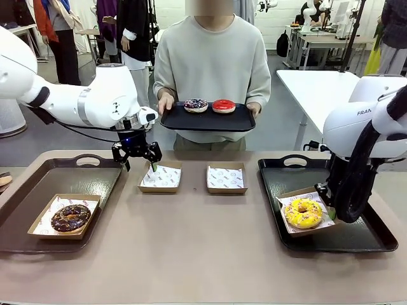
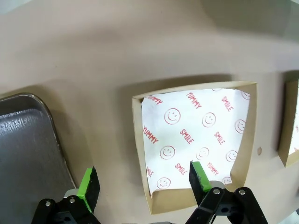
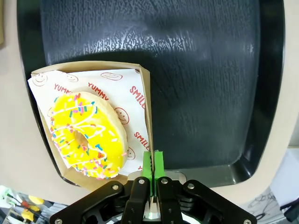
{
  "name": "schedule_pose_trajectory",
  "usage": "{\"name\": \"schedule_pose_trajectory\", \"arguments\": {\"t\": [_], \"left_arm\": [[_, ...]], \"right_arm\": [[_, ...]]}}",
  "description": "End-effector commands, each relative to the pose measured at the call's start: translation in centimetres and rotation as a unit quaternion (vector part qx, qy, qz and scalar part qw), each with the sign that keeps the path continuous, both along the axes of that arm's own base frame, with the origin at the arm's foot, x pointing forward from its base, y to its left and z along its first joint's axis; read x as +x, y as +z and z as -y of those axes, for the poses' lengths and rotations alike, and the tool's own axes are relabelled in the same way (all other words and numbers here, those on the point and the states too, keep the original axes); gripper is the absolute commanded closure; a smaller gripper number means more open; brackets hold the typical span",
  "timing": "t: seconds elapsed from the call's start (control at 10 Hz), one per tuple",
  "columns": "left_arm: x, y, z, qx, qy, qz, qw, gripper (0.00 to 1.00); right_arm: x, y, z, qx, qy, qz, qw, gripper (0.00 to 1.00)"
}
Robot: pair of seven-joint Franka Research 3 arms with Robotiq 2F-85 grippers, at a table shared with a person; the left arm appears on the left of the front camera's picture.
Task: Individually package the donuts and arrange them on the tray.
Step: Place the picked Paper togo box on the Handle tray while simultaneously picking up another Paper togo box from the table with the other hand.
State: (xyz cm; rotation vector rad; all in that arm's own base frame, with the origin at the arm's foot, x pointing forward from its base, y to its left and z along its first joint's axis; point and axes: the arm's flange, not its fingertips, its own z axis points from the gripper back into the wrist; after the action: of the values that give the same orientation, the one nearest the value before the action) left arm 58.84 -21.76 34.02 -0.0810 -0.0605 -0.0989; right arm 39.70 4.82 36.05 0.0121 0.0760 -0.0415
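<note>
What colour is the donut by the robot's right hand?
Yellow ring donut with rainbow sprinkles; clearest in the right wrist view.

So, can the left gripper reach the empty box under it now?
Probably yes. The left gripper hangs open just above the box, one pad over its paper, the other over bare table beside the tray, and the box's left wall lies between them.

Bare table (image 1: 191, 241) between left tray (image 1: 95, 181) and right tray (image 1: 356, 238) (two boxes (image 1: 161, 178) farther back).
</note>
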Motion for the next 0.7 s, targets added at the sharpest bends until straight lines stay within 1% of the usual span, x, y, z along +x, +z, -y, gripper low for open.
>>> {"name": "schedule_pose_trajectory", "arguments": {"t": [0.0,0.2,0.6], "left_arm": [[1.14,-0.59,0.39,0.023,0.02,-0.005,1.0,0.0],[1.27,-1.17,0.26,0.028,0.022,-0.006,0.999,0.0],[1.21,-1.33,0.23,0.032,0.023,-0.006,0.999,0.0]], "right_arm": [[0.61,-0.61,0.34,0.011,-0.002,0.007,1.0,0.98],[0.91,-1.11,0.42,0.021,-0.003,0.002,1.0,0.98],[1.24,-1.56,0.07,0.025,-0.002,-0.007,1.0,0.98]]}}
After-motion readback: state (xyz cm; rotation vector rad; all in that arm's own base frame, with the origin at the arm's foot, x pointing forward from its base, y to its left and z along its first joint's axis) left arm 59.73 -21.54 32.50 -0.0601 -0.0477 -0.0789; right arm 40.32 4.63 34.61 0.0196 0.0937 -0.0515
